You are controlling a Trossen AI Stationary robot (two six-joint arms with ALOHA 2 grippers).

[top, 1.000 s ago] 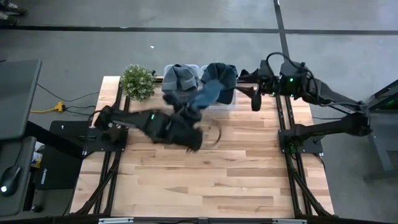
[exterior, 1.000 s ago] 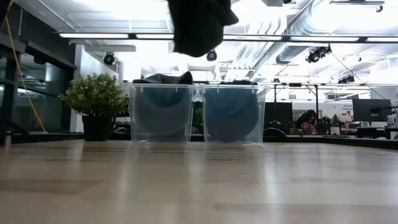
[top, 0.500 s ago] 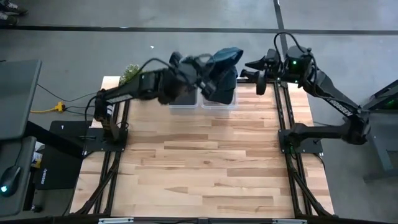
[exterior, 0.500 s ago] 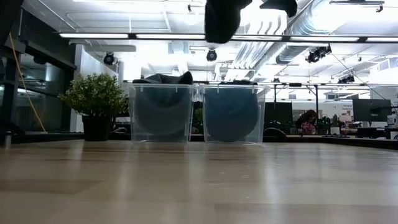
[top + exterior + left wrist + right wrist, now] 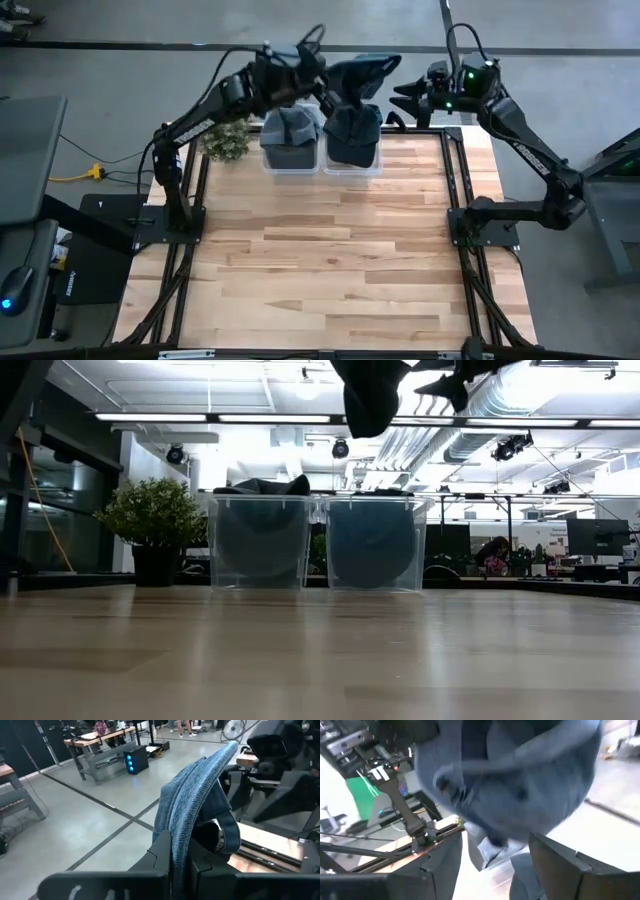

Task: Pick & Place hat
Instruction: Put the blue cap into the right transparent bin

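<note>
Blue denim hat (image 5: 192, 795) is pinched tight in the left hand (image 5: 181, 851), high in the air above the two clear bins (image 5: 322, 162) at the back of the wood surface (image 5: 330, 250). Close by, the right hand (image 5: 405, 100) has its fingers spread wide, facing the hat.

We count two clear bins (image 5: 291, 160) (image 5: 351, 160) side by side at the table's twelve o'clock edge, one potted plant (image 5: 228, 140), three hats (image 5: 362, 73) (image 5: 289, 125) (image 5: 354, 128), and two arms (image 5: 200, 120) (image 5: 525, 130).
</note>
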